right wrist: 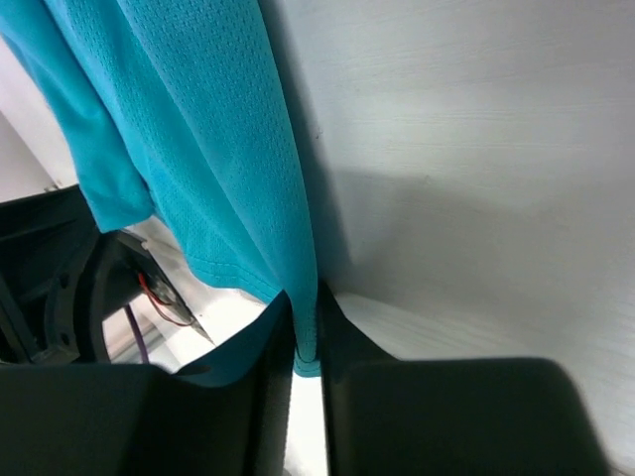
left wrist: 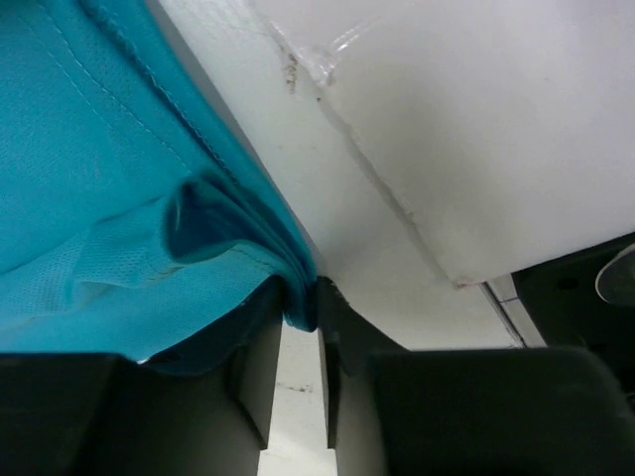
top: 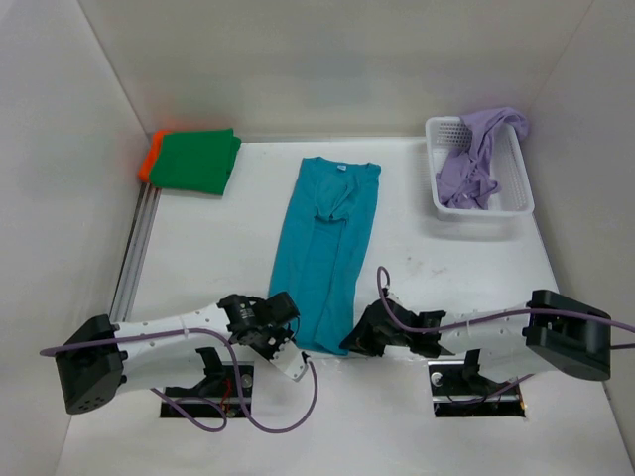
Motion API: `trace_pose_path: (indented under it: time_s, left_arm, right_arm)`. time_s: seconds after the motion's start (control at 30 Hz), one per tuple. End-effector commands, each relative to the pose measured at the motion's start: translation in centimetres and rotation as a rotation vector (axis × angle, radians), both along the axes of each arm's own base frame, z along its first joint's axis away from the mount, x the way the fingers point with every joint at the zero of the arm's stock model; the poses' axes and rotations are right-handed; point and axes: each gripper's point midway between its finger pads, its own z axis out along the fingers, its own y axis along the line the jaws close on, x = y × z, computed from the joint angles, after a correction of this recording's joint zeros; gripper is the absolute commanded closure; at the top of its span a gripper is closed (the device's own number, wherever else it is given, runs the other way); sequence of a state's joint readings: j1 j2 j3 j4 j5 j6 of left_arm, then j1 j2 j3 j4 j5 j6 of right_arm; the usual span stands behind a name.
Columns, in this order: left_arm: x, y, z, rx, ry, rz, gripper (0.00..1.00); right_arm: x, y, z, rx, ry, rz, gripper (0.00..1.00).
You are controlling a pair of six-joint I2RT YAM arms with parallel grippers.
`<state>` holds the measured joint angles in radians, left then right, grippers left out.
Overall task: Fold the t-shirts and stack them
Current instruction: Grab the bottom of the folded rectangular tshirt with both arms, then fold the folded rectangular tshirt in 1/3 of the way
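Teal shirt flat on table; L gripper & R gripper each pinch its hem; neck tag unreadable.

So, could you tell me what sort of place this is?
Probably a robotics lab cell: bare white walls around the table, two robot arms bolted at its near edge, a teal t-shirt laid out.

- Orange shirt: mostly under green shirt. Only thin strip peeks out on left.
- Purple shirt: bottom part down inside basket, shape there not clear.
- Teal shirt: near hem hidden under left gripper and right gripper in top view. Cut off by top edge in both wrist views.
- Right fingers: cloth sits in gap. Can't tell if squeezed or loose.
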<state>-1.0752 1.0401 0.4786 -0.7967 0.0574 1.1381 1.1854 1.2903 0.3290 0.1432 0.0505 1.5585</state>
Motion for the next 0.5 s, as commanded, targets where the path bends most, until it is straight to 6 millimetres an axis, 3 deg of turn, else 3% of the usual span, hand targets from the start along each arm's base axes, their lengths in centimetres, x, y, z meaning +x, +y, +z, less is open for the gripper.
trace_pose_path:
  time_s: [0.0, 0.13, 0.27, 0.47]
  left_arm:
    - [0.1, -0.8, -0.5, -0.031, 0.021, 0.043, 0.87]
    - [1.3, -1.1, 0.6, -0.062, 0.020, 0.130, 0.97]
    - [3.8, -2.4, 3.9, -0.162, 0.031, 0.260, 1.00]
    - [9.0, -3.6, 9.0, -0.284, 0.044, 0.423, 1.00]
  right_arm:
    - [-1.0, -0.2, -1.1, -0.060, 0.018, 0.062, 0.83]
    - [-0.9, 1.2, 0.5, -0.021, -0.010, 0.106, 0.91]
    - [-0.3, 2.0, 2.9, 0.018, -0.048, 0.121, 0.93]
    - [3.6, 1.2, 7.8, 0.037, -0.139, 0.087, 0.92]
